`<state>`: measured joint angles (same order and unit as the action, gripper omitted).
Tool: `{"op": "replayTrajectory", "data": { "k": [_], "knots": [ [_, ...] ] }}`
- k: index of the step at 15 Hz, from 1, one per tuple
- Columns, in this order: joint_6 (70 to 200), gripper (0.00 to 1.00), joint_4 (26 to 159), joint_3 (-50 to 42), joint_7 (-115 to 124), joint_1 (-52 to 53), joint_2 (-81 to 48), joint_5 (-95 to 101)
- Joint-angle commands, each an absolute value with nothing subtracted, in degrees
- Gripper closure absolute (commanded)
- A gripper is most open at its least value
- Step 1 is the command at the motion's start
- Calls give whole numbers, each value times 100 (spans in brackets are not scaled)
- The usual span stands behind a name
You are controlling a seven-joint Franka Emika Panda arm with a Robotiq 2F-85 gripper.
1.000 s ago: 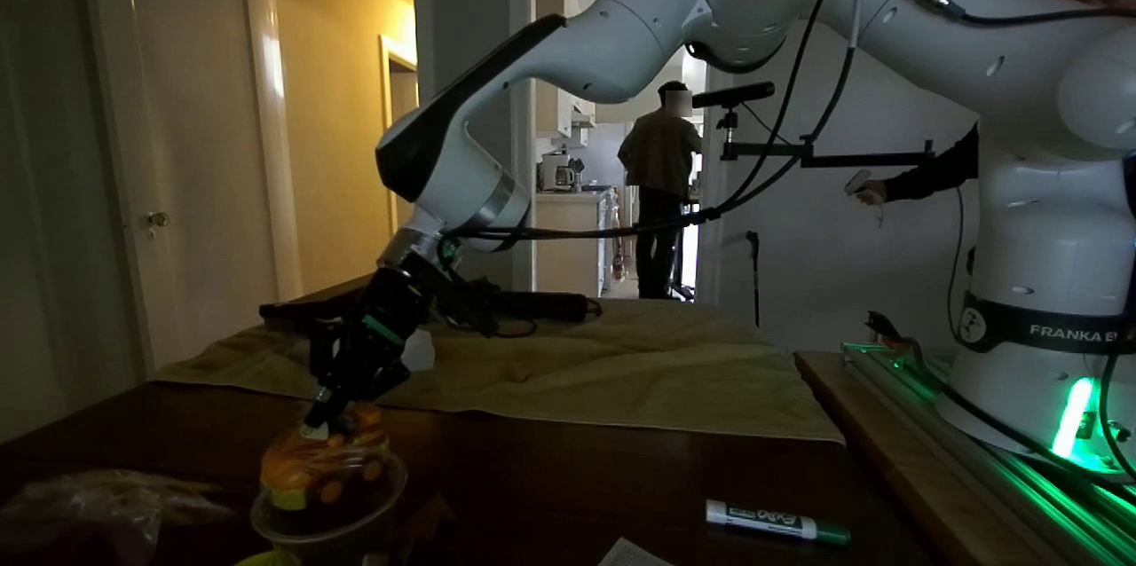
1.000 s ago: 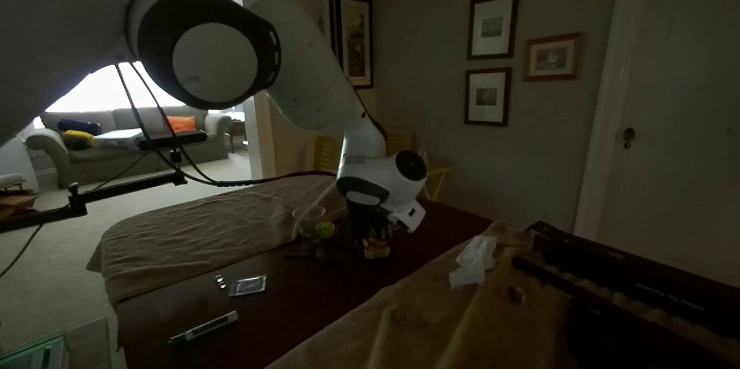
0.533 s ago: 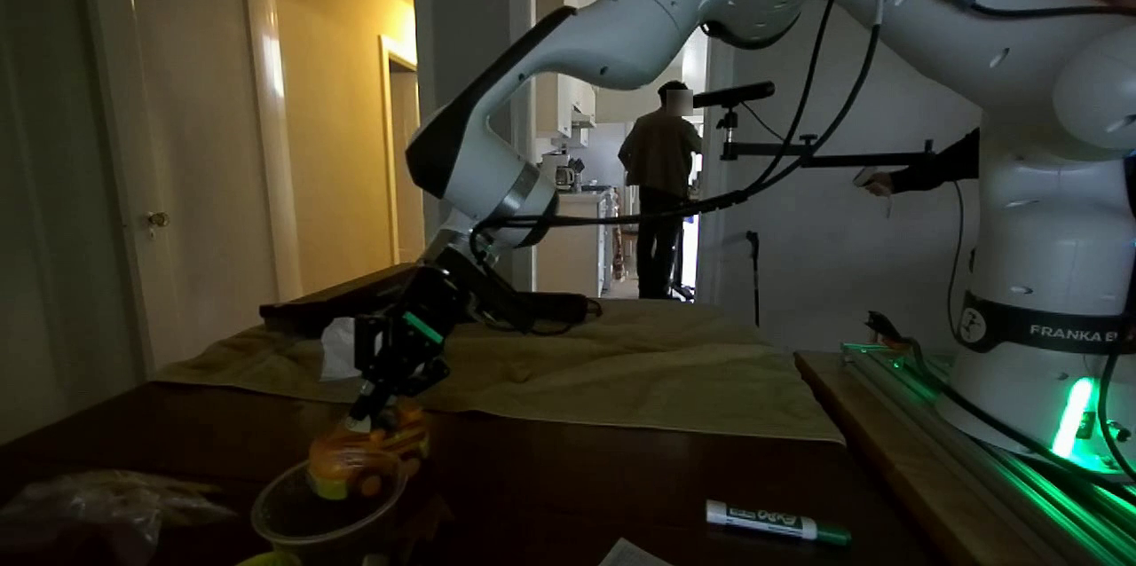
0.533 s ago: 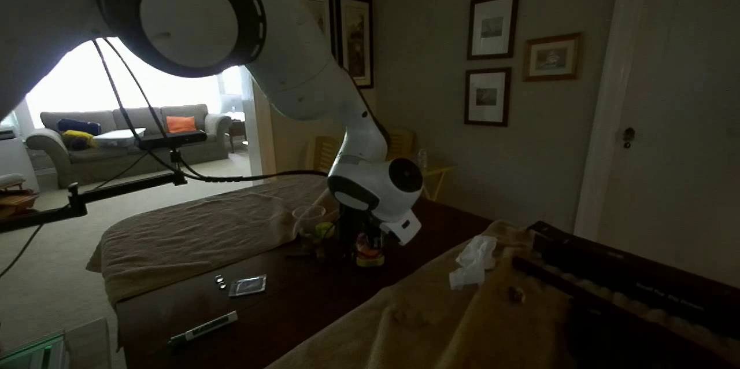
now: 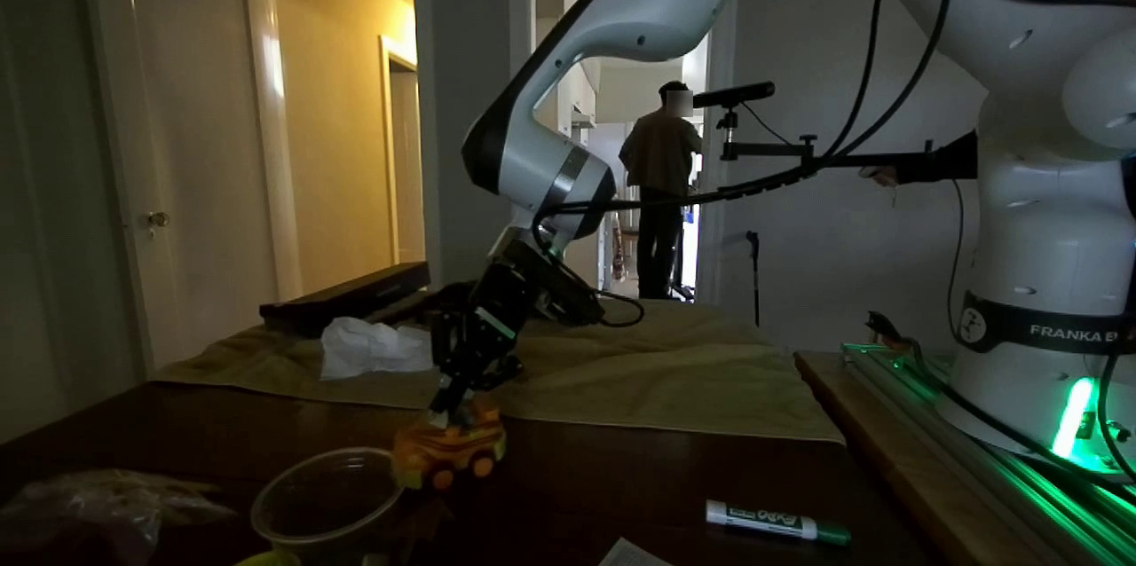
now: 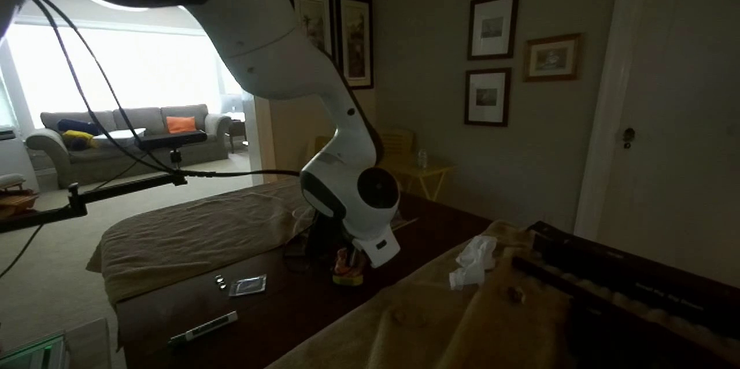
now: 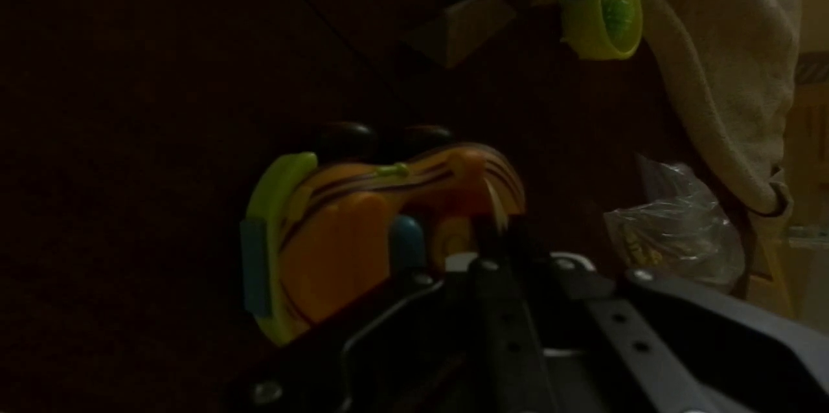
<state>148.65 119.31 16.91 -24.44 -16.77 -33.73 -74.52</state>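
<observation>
orange toy car (image 7: 340, 238) | just beneath the hand (image 5: 451, 416), touching it | hand clenched on the car's upper part

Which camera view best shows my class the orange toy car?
The wrist view: there the orange toy car appears largest, from above, its stripes visible, though the gripper covers part. Both exterior views show it smaller: in an exterior view, its side and orange wheels; in an exterior view, a dim shape with a yellow strip.
</observation>
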Motion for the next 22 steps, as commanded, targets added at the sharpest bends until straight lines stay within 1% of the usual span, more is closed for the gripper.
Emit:
{"op": "replayTrajectory", "data": {
  "k": [1, 2, 3, 4, 7, 13, 14, 18, 22],
  "knots": [
    [14663, 98, 12912, 1135, -2633, -1144, -2774, -8102],
    [14629, 98, 12998, 997, -2604, -1020, -2703, -8173],
    [14558, 67, 13079, 881, -2586, -915, -2633, -8192],
    [14537, 66, 13181, 768, -2541, -802, -2544, -8177],
    [14520, 47, 13438, 503, -2432, -541, -2304, -8088],
    [14776, 5, 13891, 78, -1858, -111, -1539, -7448],
    [14851, 0, 13965, 8, -1652, -50, -1349, -7178],
    [14958, 0, 14025, -222, -540, 32, -749, -5596],
    [14717, 0, 13741, -216, 110, -83, -560, -4533]
  ]
}}
